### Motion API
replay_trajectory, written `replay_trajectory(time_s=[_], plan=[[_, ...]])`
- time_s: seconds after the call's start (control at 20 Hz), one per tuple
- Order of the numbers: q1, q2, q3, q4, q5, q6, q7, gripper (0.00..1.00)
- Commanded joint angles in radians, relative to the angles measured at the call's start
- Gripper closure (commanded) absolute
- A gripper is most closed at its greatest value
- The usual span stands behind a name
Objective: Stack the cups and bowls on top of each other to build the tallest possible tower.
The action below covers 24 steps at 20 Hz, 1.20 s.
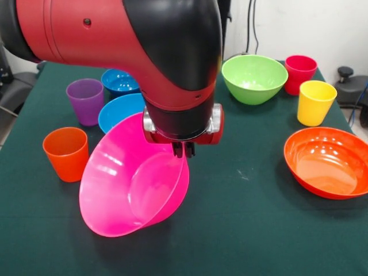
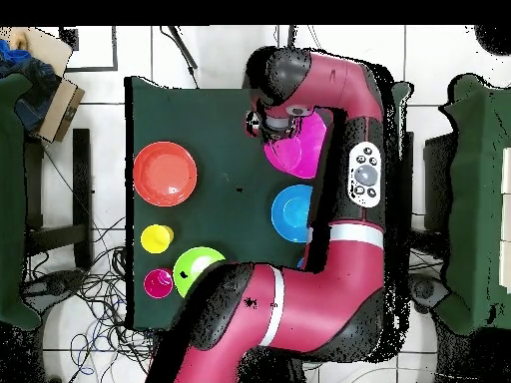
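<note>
Dark green cloth covers the table (image 1: 247,230), and the glossy pink bowl (image 1: 129,187) sits tilted hard on its side near the front-left, open mouth facing the camera. Gripper (image 1: 183,150) has its fingers pinched on the bowl's upper rim. Orange cup (image 1: 66,153) is just beside it, blue bowl (image 1: 118,112) behind. Orange bowl (image 1: 326,162) sits well apart on the right.

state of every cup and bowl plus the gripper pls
pink bowl: tilted, gripped at rim
gripper: shut on pink bowl
large blue bowl: upright, empty
small blue bowl: upright
green bowl: upright, empty
orange bowl: upright, empty
orange cup, purple cup, red cup, yellow cup: upright
</note>
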Motion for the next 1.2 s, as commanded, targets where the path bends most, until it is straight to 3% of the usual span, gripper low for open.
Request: replay_trajectory(time_s=[0.05, 0.6, 1.2], plan=[[-0.029, -0.017, 0.048, 0.05, 0.016, 0.037, -0.037, 1.0], [-0.059, -0.005, 0.053, 0.07, 0.019, -0.005, -0.079, 1.0], [-0.05, 0.005, 0.056, 0.043, 0.011, 0.017, -0.073, 1.0]])
